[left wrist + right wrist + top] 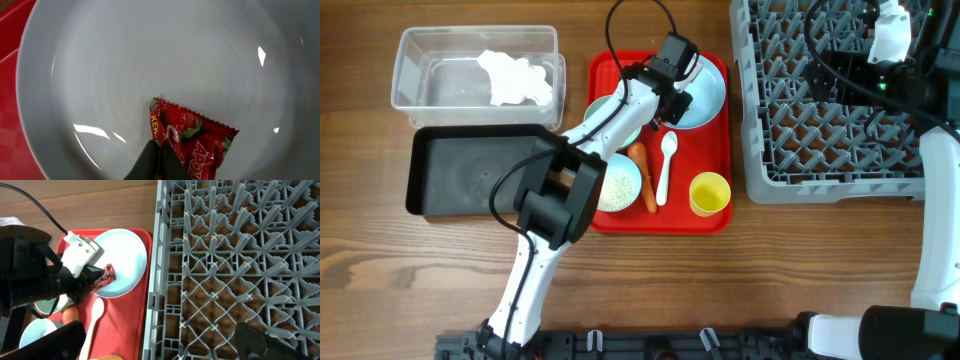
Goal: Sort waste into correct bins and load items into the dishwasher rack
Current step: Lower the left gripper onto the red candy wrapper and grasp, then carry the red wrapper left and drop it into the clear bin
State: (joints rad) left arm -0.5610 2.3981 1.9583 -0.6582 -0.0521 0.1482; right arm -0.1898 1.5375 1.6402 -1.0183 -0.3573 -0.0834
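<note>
The red snack wrapper [192, 142] is pinched by the left end effector [159, 159] on the light blue plate [100, 75]. It should be lifted straight up, then carried to the bins. The right end effector [160, 347] is held spread over the dishwasher rack [240, 255].

A flat red tray [715, 145] lies on the wooden table [360, 280].

Brown wooden table [800, 270] with plank grain running across, evenly lit from above, no walls, floor or windows visible

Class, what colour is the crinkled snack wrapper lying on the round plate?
Red snack wrapper with white lettering; clearest in the left wrist view.
</note>
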